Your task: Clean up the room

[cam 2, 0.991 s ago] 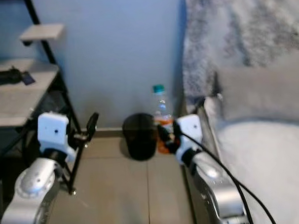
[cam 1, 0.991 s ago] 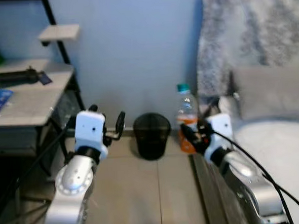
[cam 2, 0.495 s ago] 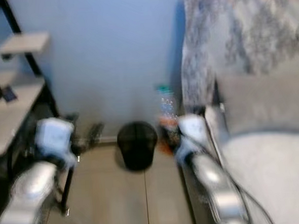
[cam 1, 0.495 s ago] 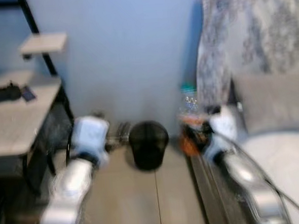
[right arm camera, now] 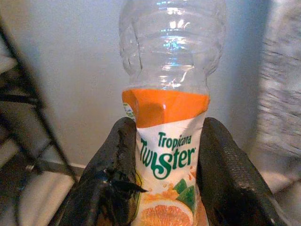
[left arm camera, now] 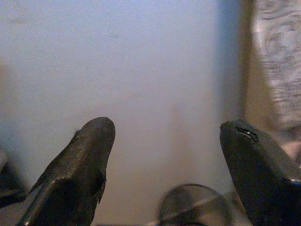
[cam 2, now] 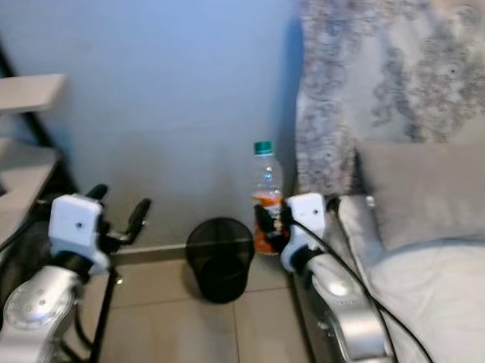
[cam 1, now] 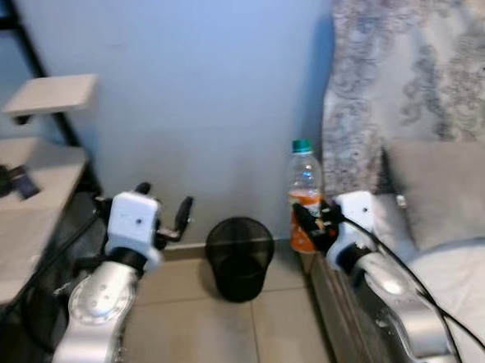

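My right gripper (cam 1: pixel 308 224) is shut on an empty clear Tropicana Twister bottle (cam 1: pixel 304 192) with an orange label and a green cap, held upright (right arm camera: pixel 167 127) to the right of a black mesh waste bin (cam 1: pixel 240 257). The bin stands on the tiled floor against the blue wall, and its rim (left arm camera: pixel 195 205) appears low in the left wrist view. My left gripper (cam 1: pixel 164 211) hangs open and empty to the left of the bin, its fingers (left arm camera: pixel 80 165) pointing at the wall.
A bed with a grey pillow (cam 1: pixel 445 187) and a patterned blanket (cam 1: pixel 416 64) fills the right side. At the left, a desk (cam 1: pixel 16 245) with a black frame and a small shelf (cam 1: pixel 52 93) carries dark items. Tiled floor (cam 1: pixel 236 338) lies open before the bin.
The view has shifted and sharpened as I moved: the desk slid left and the bin sits lower in view. The bottle stays in my right gripper.
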{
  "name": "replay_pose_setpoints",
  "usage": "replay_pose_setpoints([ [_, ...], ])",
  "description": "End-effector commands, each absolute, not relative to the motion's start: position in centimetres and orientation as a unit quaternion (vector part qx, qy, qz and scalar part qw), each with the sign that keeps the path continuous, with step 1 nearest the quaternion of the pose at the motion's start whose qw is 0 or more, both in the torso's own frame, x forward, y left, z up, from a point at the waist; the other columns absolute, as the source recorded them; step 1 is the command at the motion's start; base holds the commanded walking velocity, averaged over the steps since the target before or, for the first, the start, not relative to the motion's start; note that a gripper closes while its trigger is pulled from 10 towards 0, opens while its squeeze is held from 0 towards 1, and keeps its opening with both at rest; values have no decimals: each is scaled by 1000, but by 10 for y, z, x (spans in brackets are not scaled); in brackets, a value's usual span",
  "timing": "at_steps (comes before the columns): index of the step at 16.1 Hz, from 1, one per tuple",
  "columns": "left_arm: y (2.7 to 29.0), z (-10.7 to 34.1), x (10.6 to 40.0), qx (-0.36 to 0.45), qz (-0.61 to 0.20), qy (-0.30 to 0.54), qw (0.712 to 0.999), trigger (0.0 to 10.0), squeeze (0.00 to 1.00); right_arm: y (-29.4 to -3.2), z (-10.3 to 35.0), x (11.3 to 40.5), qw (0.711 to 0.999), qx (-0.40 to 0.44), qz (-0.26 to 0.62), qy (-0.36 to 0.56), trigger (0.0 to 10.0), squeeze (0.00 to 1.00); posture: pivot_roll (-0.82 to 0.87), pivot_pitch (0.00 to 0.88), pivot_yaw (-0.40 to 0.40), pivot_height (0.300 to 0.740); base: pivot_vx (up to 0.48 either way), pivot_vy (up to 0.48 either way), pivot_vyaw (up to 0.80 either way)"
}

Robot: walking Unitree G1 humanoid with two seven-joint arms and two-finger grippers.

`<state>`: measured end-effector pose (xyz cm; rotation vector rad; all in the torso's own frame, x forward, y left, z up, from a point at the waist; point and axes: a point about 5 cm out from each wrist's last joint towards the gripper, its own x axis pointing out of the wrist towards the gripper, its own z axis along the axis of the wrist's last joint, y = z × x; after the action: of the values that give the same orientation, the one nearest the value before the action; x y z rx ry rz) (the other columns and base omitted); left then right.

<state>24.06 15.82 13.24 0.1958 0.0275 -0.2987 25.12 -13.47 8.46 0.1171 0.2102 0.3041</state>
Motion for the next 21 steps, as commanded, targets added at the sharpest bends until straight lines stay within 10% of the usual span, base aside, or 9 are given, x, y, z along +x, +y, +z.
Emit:
replay_pose_setpoints([
  [1, 162, 137, 242, 108, -148, 8, 983, 10000, 0, -135, 90, 255, 983, 57, 147, 93, 10000, 0, 4, 0, -7, 740, 390, 0, 0],
  [21, 160, 135, 240, 104, -179, 25, 978, 10000, 0, -132, 87, 258, 975, 56, 178, 121, 10000, 0, 13, 0, -9, 740, 350, 0, 0],
])
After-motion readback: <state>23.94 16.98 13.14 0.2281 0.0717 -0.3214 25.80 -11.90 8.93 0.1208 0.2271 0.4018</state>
